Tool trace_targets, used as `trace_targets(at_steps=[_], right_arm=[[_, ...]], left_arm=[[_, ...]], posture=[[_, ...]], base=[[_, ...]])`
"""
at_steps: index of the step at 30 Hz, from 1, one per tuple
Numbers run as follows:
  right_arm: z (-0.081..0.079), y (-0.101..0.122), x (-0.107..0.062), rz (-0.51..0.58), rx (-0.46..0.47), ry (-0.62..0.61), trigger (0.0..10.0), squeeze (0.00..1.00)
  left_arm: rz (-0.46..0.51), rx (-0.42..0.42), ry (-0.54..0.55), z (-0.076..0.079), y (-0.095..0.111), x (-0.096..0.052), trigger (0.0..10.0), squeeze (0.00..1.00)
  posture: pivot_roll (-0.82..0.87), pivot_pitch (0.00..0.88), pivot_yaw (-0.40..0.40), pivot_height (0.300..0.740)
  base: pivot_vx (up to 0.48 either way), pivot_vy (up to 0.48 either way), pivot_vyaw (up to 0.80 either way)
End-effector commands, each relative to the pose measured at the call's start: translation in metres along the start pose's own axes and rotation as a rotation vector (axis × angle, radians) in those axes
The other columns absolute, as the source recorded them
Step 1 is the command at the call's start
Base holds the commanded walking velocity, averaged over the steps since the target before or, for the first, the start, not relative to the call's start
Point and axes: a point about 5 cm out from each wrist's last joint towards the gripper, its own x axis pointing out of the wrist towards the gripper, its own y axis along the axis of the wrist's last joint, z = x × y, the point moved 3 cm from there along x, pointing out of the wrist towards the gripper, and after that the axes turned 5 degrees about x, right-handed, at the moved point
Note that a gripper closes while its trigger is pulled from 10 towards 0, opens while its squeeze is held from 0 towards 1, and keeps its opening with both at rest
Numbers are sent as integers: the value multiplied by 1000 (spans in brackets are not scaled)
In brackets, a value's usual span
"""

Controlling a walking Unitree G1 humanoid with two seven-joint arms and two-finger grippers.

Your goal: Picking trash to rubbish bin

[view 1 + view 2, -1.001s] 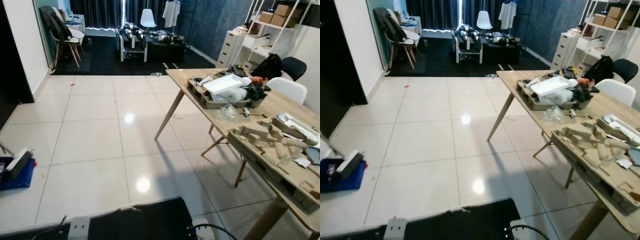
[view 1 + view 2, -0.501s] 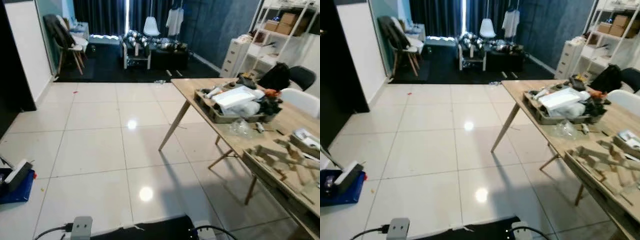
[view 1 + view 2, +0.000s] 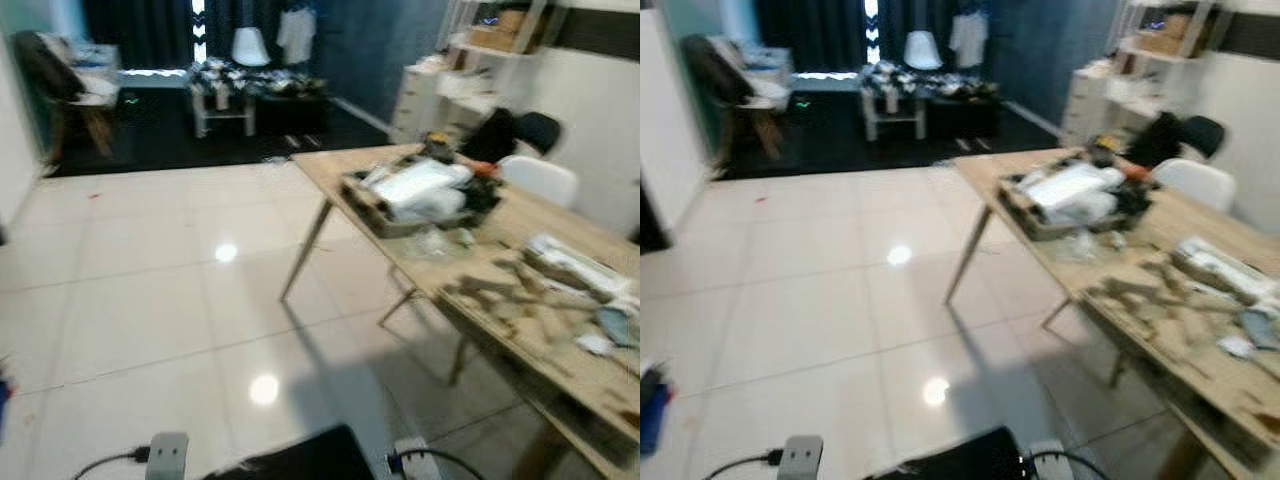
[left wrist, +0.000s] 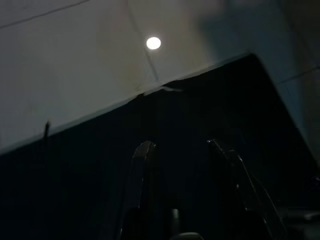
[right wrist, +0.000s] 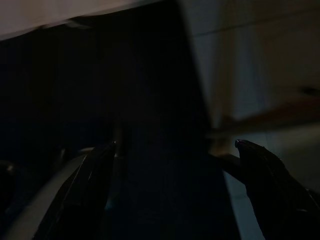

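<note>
The head views are blurred by motion. A small pale piece of litter lies on the white tiles by the edge of the dark rug, beyond the table's far corner. A crumpled clear plastic wrapper rests on the wooden table. Both arms hang low over a black mat at my feet. In the dim left wrist view my left gripper is open with nothing between its fingers. My right gripper is also open and empty, above the mat's edge.
The table stretches along the right, loaded with a tray of clutter and cardboard pieces. A white chair and shelves stand behind it. Grey parts of my arms and their cables show by the mat. Open tile floor spreads left and ahead.
The whole picture has shifted left and blurred, so the camera has turned right. The blue item on the floor at the left has almost left view.
</note>
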Motion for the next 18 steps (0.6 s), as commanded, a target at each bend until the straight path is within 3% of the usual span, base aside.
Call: trace_targets(at_steps=[1, 18], right_arm=[[-2, -6, 0, -17, 12, 1, 10000, 0], [-1, -7, -1, -21, 10, -1, 10000, 0]], left_arm=[[-31, 13, -3, 0, -7, -1, 10000, 0], [-44, -2, -35, 3, -9, -2, 10000, 0]], posture=[[69, 34, -65, 740], [68, 36, -67, 740]], base=[[0, 0, -800], [0, 0, -800]])
